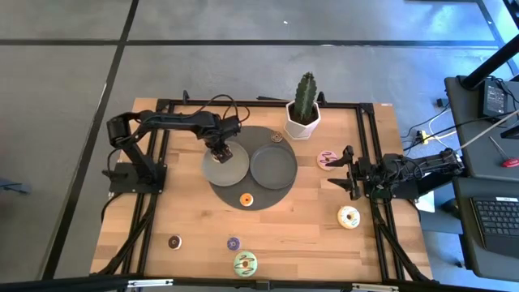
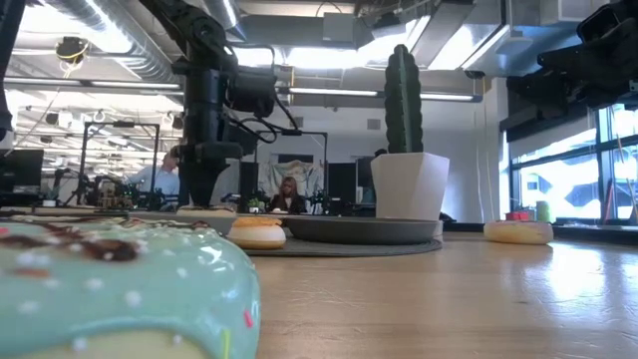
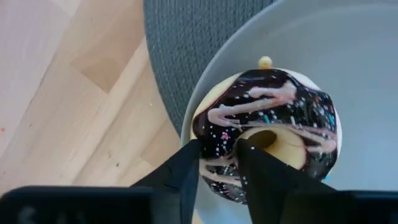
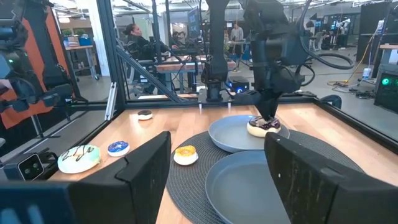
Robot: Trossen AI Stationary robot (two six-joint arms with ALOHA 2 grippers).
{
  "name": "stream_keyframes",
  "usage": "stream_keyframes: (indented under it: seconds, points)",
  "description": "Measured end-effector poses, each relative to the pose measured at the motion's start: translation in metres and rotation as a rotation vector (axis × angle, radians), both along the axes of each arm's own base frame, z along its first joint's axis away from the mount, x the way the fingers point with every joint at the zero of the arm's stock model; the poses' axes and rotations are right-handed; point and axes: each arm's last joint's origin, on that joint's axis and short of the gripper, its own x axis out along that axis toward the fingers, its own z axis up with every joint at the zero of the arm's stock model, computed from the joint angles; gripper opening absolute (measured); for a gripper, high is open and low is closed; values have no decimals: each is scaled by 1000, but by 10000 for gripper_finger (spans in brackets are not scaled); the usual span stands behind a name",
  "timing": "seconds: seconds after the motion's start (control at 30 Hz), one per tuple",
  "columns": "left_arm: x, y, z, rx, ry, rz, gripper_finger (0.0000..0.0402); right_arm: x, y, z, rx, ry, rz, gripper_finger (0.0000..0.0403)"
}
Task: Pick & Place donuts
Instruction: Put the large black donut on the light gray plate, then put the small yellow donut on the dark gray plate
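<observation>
A chocolate-iced donut with pink drizzle (image 3: 267, 124) lies on the left grey plate (image 1: 219, 172), near its far edge. My left gripper (image 3: 217, 162) is down at it and is opening to let go of its ring. My right gripper (image 4: 217, 174) waits open near the table's right edge, touching nothing. Other donuts rest flat on the wood: a pink one (image 1: 328, 159), a white one (image 1: 349, 216), a green one (image 1: 245, 262), a blue mini (image 1: 233, 243) and a brown mini (image 1: 174, 242). An orange mini (image 1: 246, 199) sits on the round dark mat (image 1: 243, 185). My left gripper is letting go of the ring wall of the chocolate donut (image 3: 217, 146), with one finger (image 3: 258, 165) in the hole and the other finger (image 3: 183, 171) outside the ring. The fingers come from above, pointing down. The donut lies flat on the left plate (image 4: 233, 138).
A second grey plate (image 1: 272, 166) lies beside the first on the mat. A potted cactus (image 1: 304, 109) stands at the table's far edge, with a small brown mini donut (image 1: 276, 138) near it. Green, blue and brown donuts lie on the wood along the table's near side.
</observation>
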Motion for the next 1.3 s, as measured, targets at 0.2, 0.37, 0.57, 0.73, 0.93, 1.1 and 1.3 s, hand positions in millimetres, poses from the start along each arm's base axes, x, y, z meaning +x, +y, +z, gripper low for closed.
stream_keyframes:
  seconds: [0.2,0.37,0.57,0.73,0.93,1.1,1.3]
  points:
    - [6,1,21,44,18,4,141,0,0,0,0,0,0,259]
    - [18,-7,47,52,-86,-59,150,0,0,0,0,0,0,259]
    - [45,-49,56,18,-262,-299,151,0,0,0,0,0,0,259]
    - [61,-96,58,14,-351,-463,151,0,0,0,0,0,0,259]
    - [69,-143,62,2,-438,-622,151,0,0,0,0,0,0,259]
    - [73,-175,67,31,-532,-753,151,0,0,0,6,0,0,259]
    - [67,-183,52,102,-501,-716,150,0,0,0,8,0,0,259]
